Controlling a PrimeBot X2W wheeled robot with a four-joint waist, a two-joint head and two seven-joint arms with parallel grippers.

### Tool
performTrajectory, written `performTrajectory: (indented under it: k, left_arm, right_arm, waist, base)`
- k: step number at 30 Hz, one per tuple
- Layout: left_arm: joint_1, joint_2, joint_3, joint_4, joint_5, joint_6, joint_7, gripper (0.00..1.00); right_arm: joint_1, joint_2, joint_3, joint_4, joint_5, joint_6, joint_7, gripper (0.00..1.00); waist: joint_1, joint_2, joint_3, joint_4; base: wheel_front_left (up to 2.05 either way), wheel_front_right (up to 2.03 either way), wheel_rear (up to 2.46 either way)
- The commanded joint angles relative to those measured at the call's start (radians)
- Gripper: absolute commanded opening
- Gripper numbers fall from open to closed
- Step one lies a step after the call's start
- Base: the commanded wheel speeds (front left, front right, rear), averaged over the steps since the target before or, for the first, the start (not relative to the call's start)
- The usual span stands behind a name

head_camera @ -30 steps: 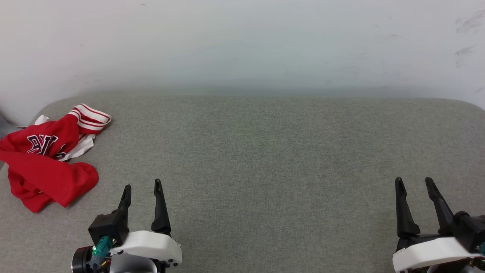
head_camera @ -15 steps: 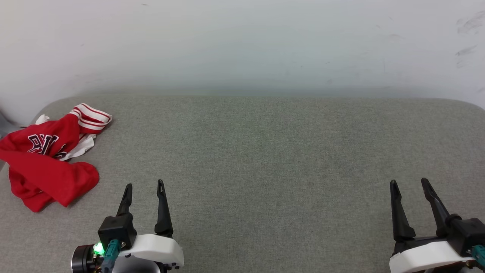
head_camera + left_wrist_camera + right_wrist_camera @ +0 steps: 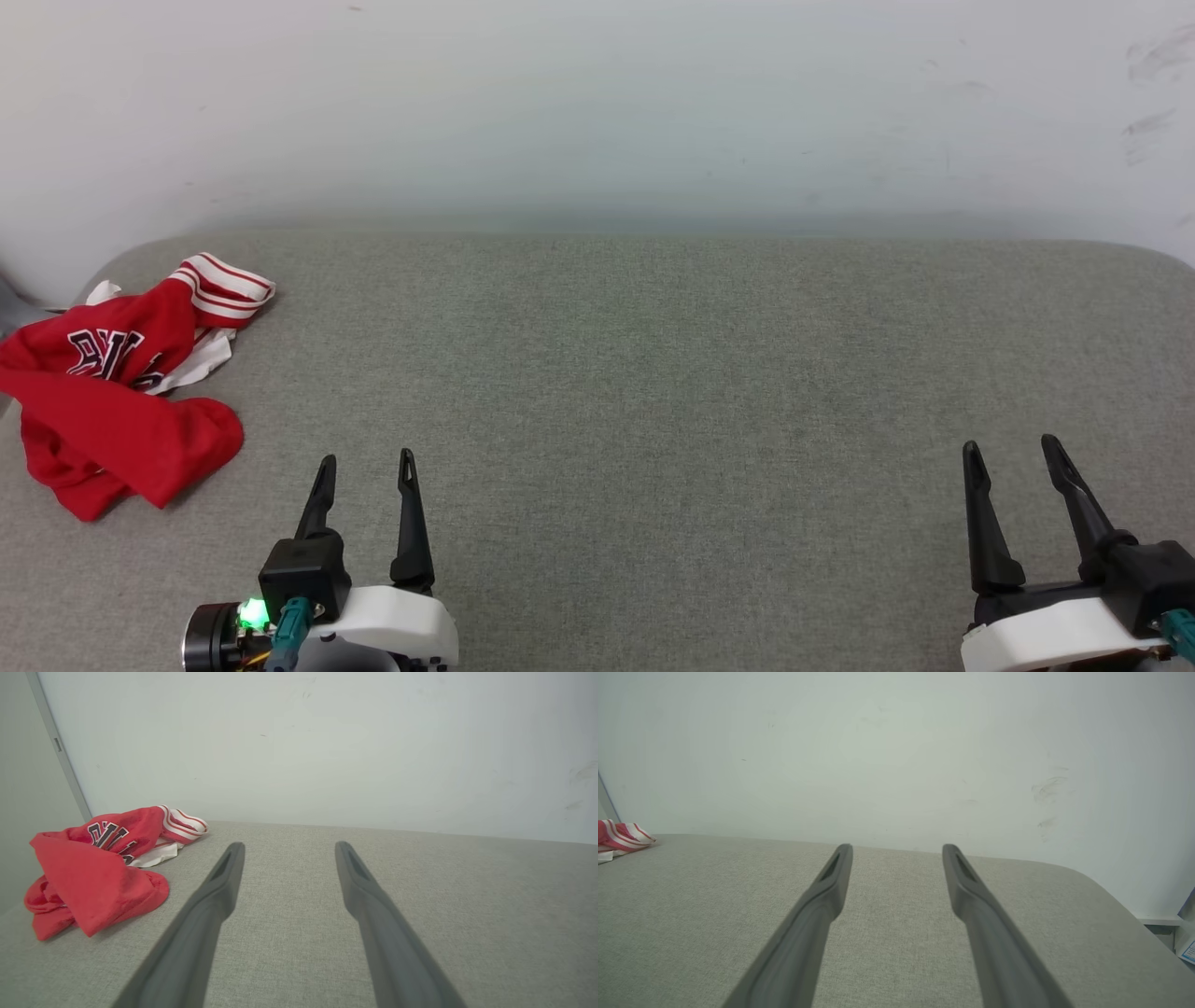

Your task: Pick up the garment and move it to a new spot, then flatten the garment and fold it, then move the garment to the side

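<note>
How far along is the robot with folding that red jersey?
Nothing looks done yet: the jersey lies crumpled in a heap at the far left of the grey table. Nothing is in hand either: the left gripper and right gripper are both open, empty and apart from the cloth. Everything is left: picking it up, moving it, flattening, folding and setting it aside.

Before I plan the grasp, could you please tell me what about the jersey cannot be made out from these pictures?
- Head view: the jersey is bunched. Its folds hide part of the letters, and the left edge clips it.
- Left wrist view: folds cover the letters too. Neck and armholes cannot be told.
- Right wrist view: the left edge cuts it off past the striped trim.
</note>
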Motion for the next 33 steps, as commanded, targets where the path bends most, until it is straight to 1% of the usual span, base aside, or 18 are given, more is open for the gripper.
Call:
performTrajectory:
  k: [1,11,26,33]
  left_arm:
    - [0.012,0.000,-0.001,-0.003,-0.003,0.003,-0.007,1.00]
    - [0.008,-0.001,0.005,0.005,-0.023,-0.004,-0.007,1.00]
    - [0.006,-0.001,0.002,0.019,-0.035,-0.007,-0.007,1.00]
    - [0.003,-0.001,0.007,0.019,-0.028,-0.009,-0.006,1.00]
  right_arm:
    - [0.007,0.002,-0.002,-0.002,0.012,-0.001,-0.002,1.00]
    - [0.004,0.002,-0.012,0.016,0.075,-0.001,-0.002,1.00]
    - [0.005,0.002,-0.016,0.034,0.091,-0.001,-0.002,1.00]
    - [0.008,0.001,-0.011,0.030,0.094,-0.001,-0.002,1.00]
  waist:
    - [0.0000,-0.0001,0.000,0.000]
    - [0.0000,-0.0001,0.005,-0.001]
    - [0.0000,-0.0001,0.007,0.003]
    - [0.0000,-0.0001,0.007,0.027]
  base:
    - [0.00,0.00,0.00]
    - [0.00,0.00,0.00]
    - [0.00,0.00,0.00]
    - [0.00,0.00,0.00]
